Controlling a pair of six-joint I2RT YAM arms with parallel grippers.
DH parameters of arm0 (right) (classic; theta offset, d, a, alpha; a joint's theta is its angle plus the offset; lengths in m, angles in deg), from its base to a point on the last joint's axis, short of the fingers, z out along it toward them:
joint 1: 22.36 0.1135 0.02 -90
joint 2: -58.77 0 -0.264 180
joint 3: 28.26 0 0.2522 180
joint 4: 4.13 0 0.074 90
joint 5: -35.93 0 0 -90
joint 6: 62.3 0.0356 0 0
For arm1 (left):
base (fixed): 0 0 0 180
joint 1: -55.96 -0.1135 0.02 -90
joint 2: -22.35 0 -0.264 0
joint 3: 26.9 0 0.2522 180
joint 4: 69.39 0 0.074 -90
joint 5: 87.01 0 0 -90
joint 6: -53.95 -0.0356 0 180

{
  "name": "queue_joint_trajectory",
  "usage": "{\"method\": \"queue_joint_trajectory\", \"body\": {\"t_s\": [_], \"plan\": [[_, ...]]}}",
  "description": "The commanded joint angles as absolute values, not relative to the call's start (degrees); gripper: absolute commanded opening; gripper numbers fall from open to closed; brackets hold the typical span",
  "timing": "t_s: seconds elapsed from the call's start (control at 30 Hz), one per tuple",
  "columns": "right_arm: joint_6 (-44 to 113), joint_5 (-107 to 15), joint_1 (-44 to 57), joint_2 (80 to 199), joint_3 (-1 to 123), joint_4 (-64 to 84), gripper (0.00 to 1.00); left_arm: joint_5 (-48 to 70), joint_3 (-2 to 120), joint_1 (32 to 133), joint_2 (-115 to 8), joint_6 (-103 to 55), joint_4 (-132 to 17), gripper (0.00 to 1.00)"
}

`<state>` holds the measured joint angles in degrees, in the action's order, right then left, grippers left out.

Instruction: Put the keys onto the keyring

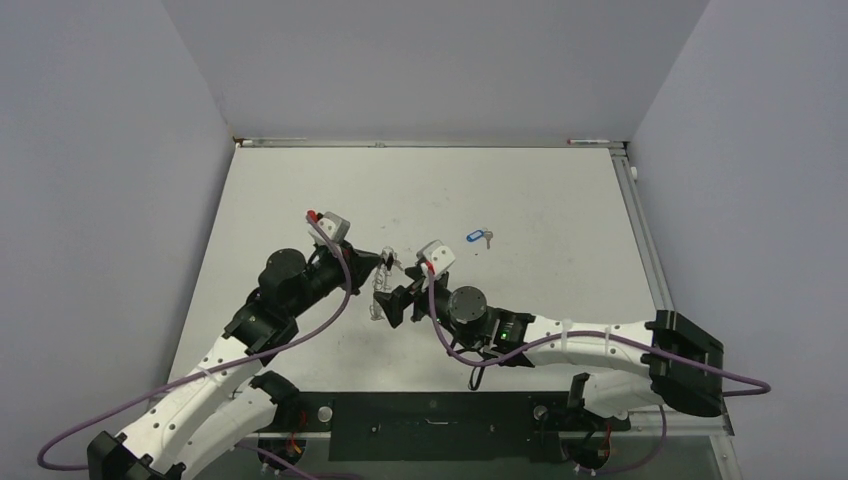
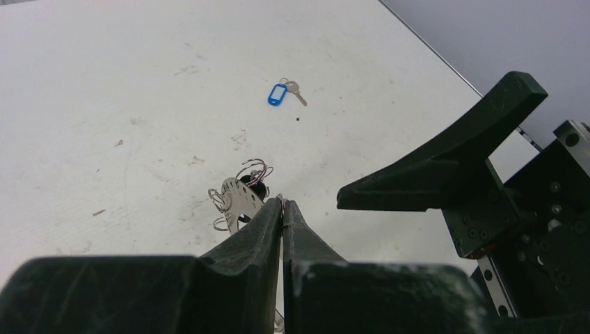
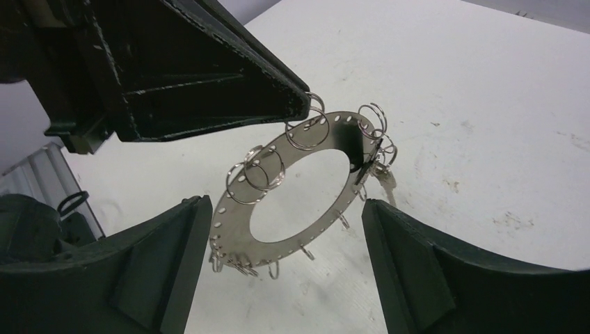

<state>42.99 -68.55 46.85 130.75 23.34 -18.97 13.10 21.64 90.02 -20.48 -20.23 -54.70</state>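
The left claw (image 2: 282,209) pinches the keyring (image 3: 232,223) by its rim, tilted over the table (image 2: 104,83); the right claw (image 3: 285,203) gapes wide round it, empty. Hold that thin, stiff metal plate steady while the right fetches the blue-tagged key (image 2: 278,94) lying well apart; its springy wire loops will likely resist prising open

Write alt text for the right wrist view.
The left gripper pinches the keyring, a flat grey ring edged with wire loops, over the white table. The right gripper flanks it, open; a small key hangs at its right edge.
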Motion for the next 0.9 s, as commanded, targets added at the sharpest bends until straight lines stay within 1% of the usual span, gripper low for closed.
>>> {"method": "queue_joint_trajectory", "body": {"t_s": [0.0,0.1,0.2,0.3,0.4,0.67,0.7,0.87], "plan": [[48.2,-71.1,48.1,135.3,28.5,-27.4,0.82,8.4,24.9,87.5,-20.1,-17.4,-56.3,0.0],[48.5,-70.8,48.5,137.2,29.8,-28.2,0.83,6.8,25.2,86.7,-20.3,-17.2,-55.7,0.0],[48.4,-71.5,48.6,140.3,32.0,-27.8,0.81,7.6,25.4,86.1,-20.7,-16.6,-53.9,0.0],[47.2,-71.4,48.6,144.3,34.5,-28.1,0.65,9.2,25.8,85.4,-21.0,-16.3,-53.7,0.0],[46.1,-73.1,48.6,146.4,36.0,-25.9,0.43,9.0,25.7,85.1,-20.7,-16.6,-53.1,0.0],[41.9,-76.0,48.6,144.9,35.6,-21.7,0.07,10.7,25.6,84.4,-19.6,-16.2,-52.2,0.0],[41.1,-76.5,48.6,144.5,35.2,-21.6,0.06,11.1,25.7,84.4,-19.6,-15.8,-52.1,0.0],[37.2,-77.3,48.5,141.6,33.0,-21.7,0.05,13.6,26.5,84.3,-20.0,-14.9,-50.7,0.0]]}}
